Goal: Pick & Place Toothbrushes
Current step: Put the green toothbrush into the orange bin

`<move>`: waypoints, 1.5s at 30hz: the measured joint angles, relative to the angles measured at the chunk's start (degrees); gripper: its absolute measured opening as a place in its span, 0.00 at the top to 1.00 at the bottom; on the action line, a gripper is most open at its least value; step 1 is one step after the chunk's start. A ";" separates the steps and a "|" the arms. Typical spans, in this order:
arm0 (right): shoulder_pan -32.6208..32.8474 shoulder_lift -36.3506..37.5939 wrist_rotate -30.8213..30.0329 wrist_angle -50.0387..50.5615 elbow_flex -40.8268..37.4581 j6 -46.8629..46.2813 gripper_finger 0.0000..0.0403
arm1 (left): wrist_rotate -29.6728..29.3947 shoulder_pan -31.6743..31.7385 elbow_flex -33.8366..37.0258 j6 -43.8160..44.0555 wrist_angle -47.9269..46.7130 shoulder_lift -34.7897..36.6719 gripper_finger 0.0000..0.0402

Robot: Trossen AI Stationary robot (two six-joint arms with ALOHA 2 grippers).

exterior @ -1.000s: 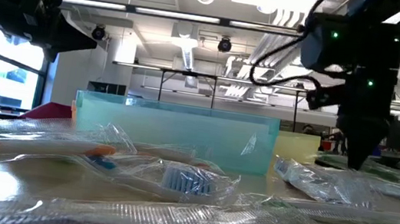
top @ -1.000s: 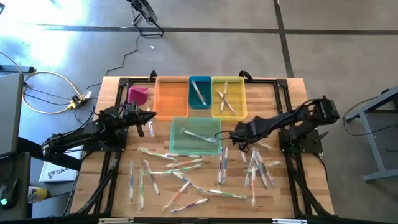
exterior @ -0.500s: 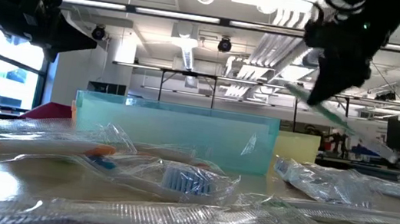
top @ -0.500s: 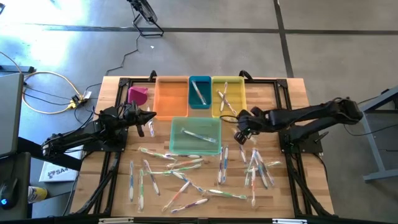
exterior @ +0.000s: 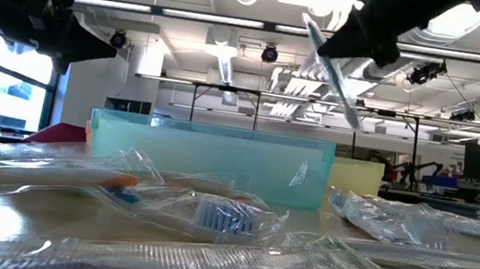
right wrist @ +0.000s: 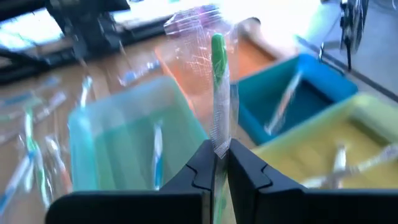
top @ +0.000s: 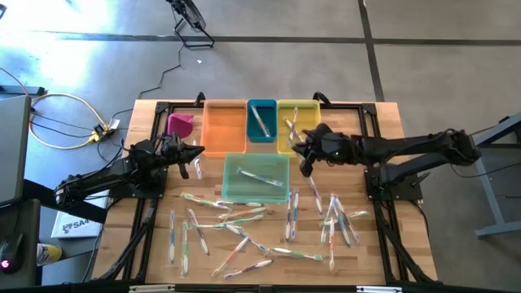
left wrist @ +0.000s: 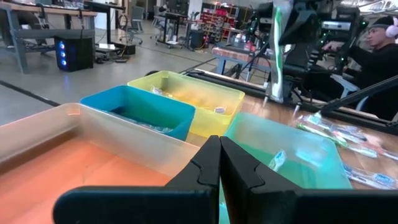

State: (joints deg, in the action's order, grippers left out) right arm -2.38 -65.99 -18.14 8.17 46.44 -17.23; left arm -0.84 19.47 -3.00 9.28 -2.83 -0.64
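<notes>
Several wrapped toothbrushes (top: pixel 244 232) lie loose on the near half of the wooden table. A few more lie in the blue bin (top: pixel 260 120), the yellow bin (top: pixel 311 110) and the pale green bin (top: pixel 232 189). My right gripper (top: pixel 304 153) hangs above the table between the yellow and green bins, shut on one green-handled toothbrush (right wrist: pixel 217 74) in a clear wrapper. My left gripper (top: pixel 200 155) waits shut at the left, beside the orange bin (top: pixel 224 126). My right gripper pinches the wrapped toothbrush (right wrist: pixel 219 146) between its two fingers, through the clear wrapper. The fingers slant down from the table's right side. The toothbrush is lifted clear of the table and in the low view slants down below the gripper (exterior: pixel 334 68).
A pink object (top: pixel 181 124) sits left of the orange bin. The four bins stand close together at the table's far middle. A black frame (top: pixel 383 122) runs round the table top. A person (left wrist: pixel 379 37) sits beyond the table's right side.
My right gripper has risen from the loose toothbrushes on the right and moved toward the yellow bin. It has tipped from pointing down to a shallow slant. The green-handled toothbrush has come up with it, lifted clear of the table.
</notes>
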 joint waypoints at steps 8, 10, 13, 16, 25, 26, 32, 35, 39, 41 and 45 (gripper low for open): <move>-2.75 -0.64 5.11 -10.32 0.00 5.51 0.96 | -0.04 0.02 0.06 0.41 6.54 0.00 1.00; -3.24 -1.26 5.18 -12.25 0.00 6.73 0.96 | -0.04 0.00 0.06 0.41 7.10 0.00 1.00; -4.11 -2.99 6.09 -15.70 0.00 8.81 0.96 | -0.15 0.00 0.06 0.44 7.43 -0.60 1.00; -5.28 -5.22 8.24 -18.97 0.00 9.89 0.96 | -0.15 0.00 0.06 1.54 8.42 -2.33 1.00; -8.16 -12.21 15.00 -28.74 0.00 9.98 0.96 | 1.19 0.02 0.04 1.99 19.51 -13.17 1.00; -8.31 -12.67 15.57 -29.48 0.00 9.98 0.96 | 1.42 0.00 0.04 1.99 20.93 -14.73 1.00; -8.31 -13.21 15.74 -31.67 0.00 10.00 0.96 | 1.97 0.00 0.02 1.99 30.87 -24.83 1.00; -8.29 -13.21 15.54 -32.01 0.00 10.00 0.96 | 1.97 0.00 0.02 1.99 35.98 -30.15 1.00; -8.29 -13.21 15.50 -32.19 0.00 10.00 0.96 | 2.25 0.01 -1.70 1.67 39.52 -36.43 1.00; -8.29 -13.21 15.50 -32.26 0.00 10.01 0.96 | 3.50 0.02 -3.68 1.53 39.48 -39.45 1.00; -8.29 -13.21 15.38 -32.44 0.00 10.02 0.96 | 4.35 0.01 -7.83 -0.33 39.23 -45.62 1.00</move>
State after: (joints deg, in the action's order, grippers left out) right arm -10.68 -79.20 -2.75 -24.27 46.44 -7.20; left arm 3.51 19.48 -10.83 8.95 36.40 -46.26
